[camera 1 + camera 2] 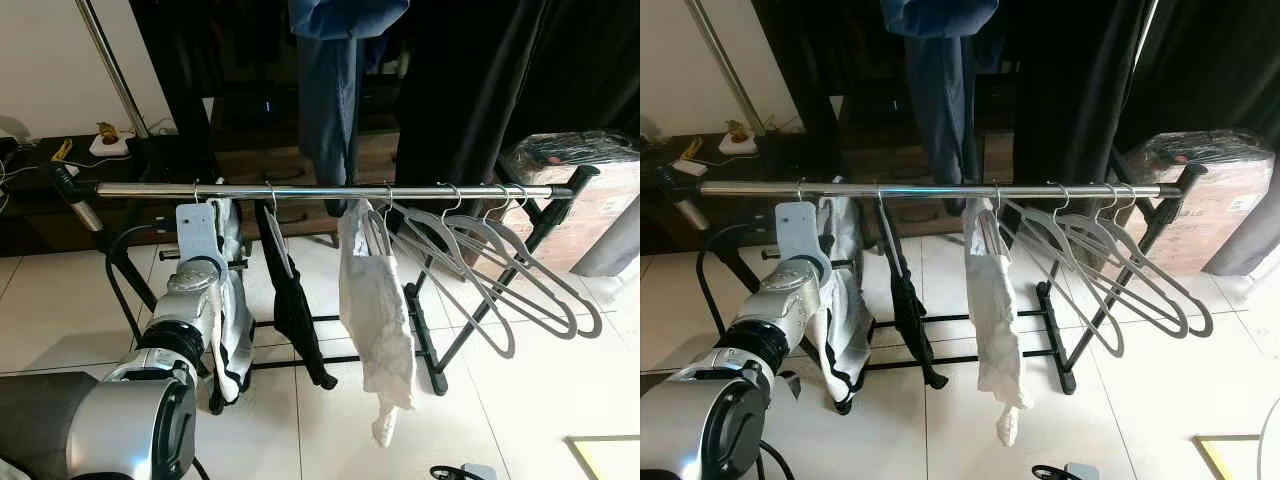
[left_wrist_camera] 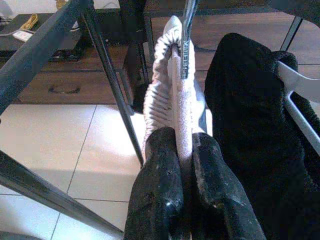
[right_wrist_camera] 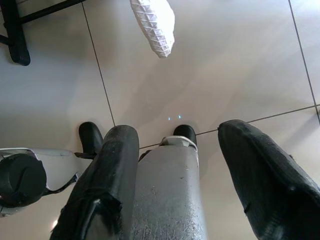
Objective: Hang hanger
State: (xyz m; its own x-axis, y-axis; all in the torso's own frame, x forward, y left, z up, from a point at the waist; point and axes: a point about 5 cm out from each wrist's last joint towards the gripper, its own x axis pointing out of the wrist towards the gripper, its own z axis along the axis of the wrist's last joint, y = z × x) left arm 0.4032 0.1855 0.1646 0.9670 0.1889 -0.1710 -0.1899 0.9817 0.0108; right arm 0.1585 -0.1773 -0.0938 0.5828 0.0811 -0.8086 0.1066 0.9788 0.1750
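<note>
One left tool (image 2: pixel 181 150) clamped on hanger (image 2: pixel 175 85) (hook up on rail (image 1: pixel 330 190)), right tool (image 3: pixel 175 150) agape, empty.

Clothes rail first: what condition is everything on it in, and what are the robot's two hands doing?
Clothes rail: level, loaded.
Left hand: shut on white garment, raised at the rail.
White garment: on a hanger whose hook is on the rail.
Black garment: hanging.
White cloth: hanging, drooping toward the floor.
Empty grey hangers: hooked on, bunched at the rail's right end.
Right hand: open, pointing at the floor.
</note>
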